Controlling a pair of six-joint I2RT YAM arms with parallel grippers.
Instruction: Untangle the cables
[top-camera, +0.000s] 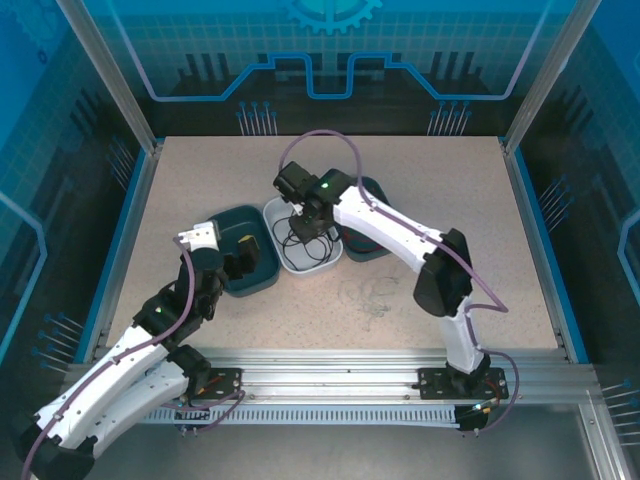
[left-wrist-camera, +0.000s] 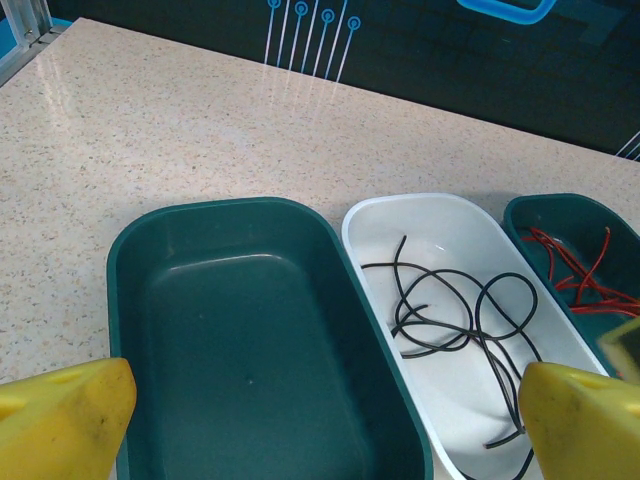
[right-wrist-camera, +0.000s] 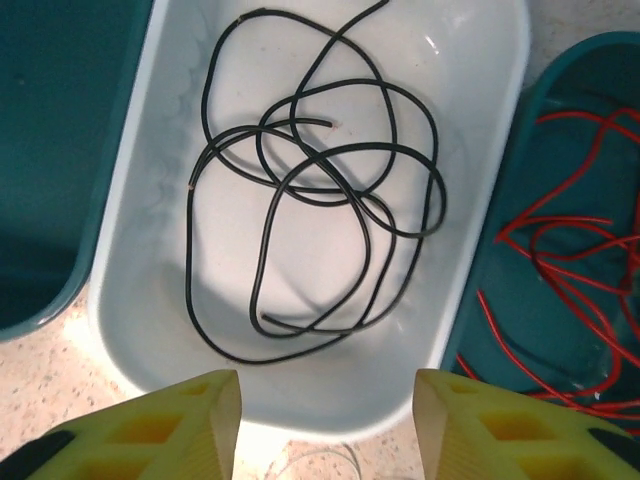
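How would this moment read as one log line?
right gripper open over white tray | black cables inside | left gripper open, empty

Place: a robotics lab cell, by the look of it.
Enclosure: aluminium posts (top-camera: 110, 75) and blue panels (top-camera: 200, 45) printed with circuit lines wall in a speckled counter (top-camera: 450, 190).
Machines: a left arm (top-camera: 110, 375) and a right arm (top-camera: 395, 232), both white, bolted to a slotted metal rail (top-camera: 330, 362).
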